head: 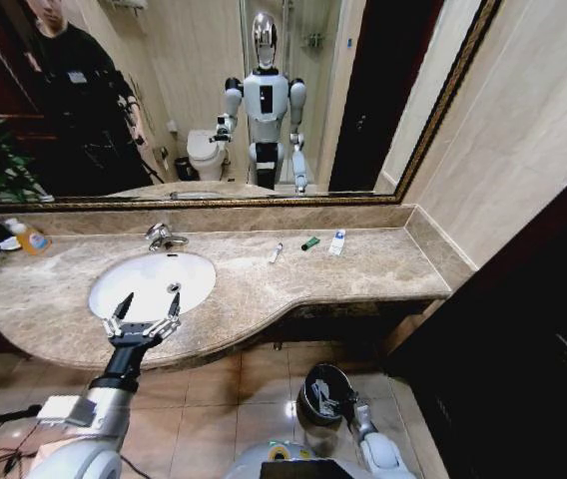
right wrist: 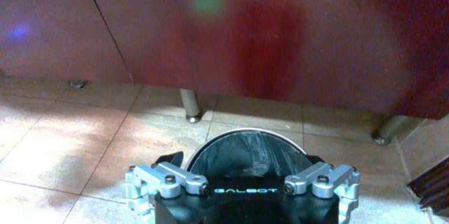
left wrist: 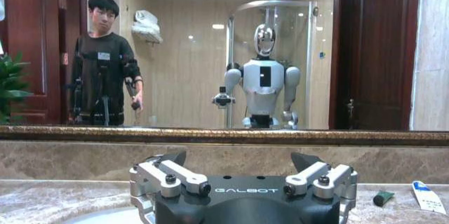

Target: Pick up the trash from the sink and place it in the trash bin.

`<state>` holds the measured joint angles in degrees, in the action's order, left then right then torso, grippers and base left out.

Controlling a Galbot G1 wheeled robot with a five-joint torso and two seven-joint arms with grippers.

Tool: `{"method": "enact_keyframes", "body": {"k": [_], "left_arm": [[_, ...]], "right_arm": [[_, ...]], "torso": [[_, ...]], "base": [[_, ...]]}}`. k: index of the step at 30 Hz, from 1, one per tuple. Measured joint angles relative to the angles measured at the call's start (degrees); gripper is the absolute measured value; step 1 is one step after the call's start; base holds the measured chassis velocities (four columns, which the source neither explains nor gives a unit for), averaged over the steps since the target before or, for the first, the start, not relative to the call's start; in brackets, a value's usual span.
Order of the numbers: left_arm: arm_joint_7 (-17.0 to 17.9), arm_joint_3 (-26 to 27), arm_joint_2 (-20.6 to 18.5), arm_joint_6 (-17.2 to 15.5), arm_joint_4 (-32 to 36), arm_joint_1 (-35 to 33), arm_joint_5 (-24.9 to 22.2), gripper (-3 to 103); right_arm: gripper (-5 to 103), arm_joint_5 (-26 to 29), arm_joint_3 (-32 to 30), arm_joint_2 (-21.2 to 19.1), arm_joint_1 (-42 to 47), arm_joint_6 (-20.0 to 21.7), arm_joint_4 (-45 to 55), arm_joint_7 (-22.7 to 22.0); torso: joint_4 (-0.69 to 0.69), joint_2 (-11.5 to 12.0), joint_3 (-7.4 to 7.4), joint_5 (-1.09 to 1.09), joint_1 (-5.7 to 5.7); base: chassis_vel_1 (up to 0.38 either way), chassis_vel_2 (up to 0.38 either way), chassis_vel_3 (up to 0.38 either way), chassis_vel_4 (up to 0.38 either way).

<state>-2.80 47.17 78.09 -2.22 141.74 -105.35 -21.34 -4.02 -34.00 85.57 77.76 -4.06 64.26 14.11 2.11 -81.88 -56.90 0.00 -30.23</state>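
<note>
Three trash items on the vanity right of the sink (head: 154,282): white tube (head: 276,253), green piece (head: 309,242), white carton (head: 337,241). One trash bin (head: 325,391) on the floor. My left gripper (head: 147,306), marked GALBOT, wide open, empty, at the basin's front edge. My right gripper (right wrist: 242,162), open and empty, above the bin.

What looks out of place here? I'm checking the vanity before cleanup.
Three toiletry bits lie loose on the marble counter right of the sink: a white tube, a green piece and a white carton. Nothing spilled or damaged.
</note>
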Motion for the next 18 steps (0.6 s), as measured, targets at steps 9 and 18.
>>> {"method": "enact_keyframes", "body": {"k": [9, 18], "left_arm": [[0.00, 0.00, 0.00, 0.00, 0.00, 0.00, 0.00, 100], [0.00, 0.00, 0.00, 0.00, 0.00, 0.01, 0.00, 100]], "right_arm": [[100, 2.58, -0.43, -1.31, 4.73, -0.76, 8.62, 0.22], [100, 11.01, -1.95, -4.76, 16.31, -1.68, 30.13, -0.13]], "torso": [[0.00, 0.00, 0.00, 0.00, 0.00], [0.00, 0.00, 0.00, 0.01, 0.00]], "base": [[0.000, 0.000, 0.000, 0.000], [0.000, 0.000, 0.000, 0.000]]}}
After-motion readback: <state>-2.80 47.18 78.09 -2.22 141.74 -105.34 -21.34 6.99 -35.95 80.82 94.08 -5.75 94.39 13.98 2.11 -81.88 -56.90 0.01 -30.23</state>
